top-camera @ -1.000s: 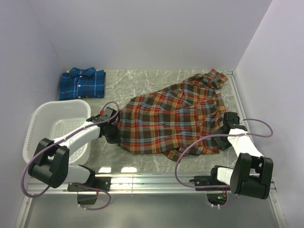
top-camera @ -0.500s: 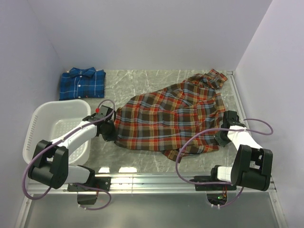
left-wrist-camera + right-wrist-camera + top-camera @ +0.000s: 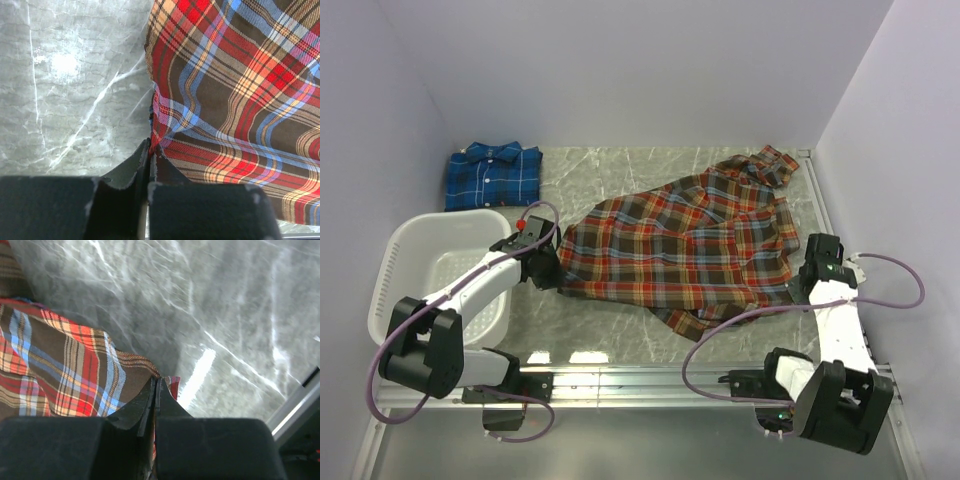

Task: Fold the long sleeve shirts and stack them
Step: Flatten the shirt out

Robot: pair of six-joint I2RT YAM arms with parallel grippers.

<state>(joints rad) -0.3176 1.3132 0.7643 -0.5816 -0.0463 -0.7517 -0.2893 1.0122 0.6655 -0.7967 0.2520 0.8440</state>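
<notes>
The red-orange plaid shirt (image 3: 680, 245) lies spread across the middle of the marble table, collar toward the far right corner. My left gripper (image 3: 552, 270) is shut on its left hem edge; the wrist view shows the cloth (image 3: 230, 85) pinched between the dark jaws (image 3: 151, 145). My right gripper (image 3: 804, 285) is shut on the shirt's right hem corner, and that plaid edge (image 3: 75, 375) runs into the closed jaws (image 3: 156, 382). The cloth is pulled taut between both grippers. The blue plaid shirt (image 3: 493, 176) lies folded at the far left.
A white slotted basket (image 3: 412, 262) stands at the near left, beside my left arm. A wall (image 3: 880, 180) runs close along the right of the table. A metal rail (image 3: 650, 378) lines the near edge.
My right gripper shut on the shirt's right hem and moved right and outward. My left gripper pulled its edge slightly back and left. The lower hem now lies straighter and flatter.
</notes>
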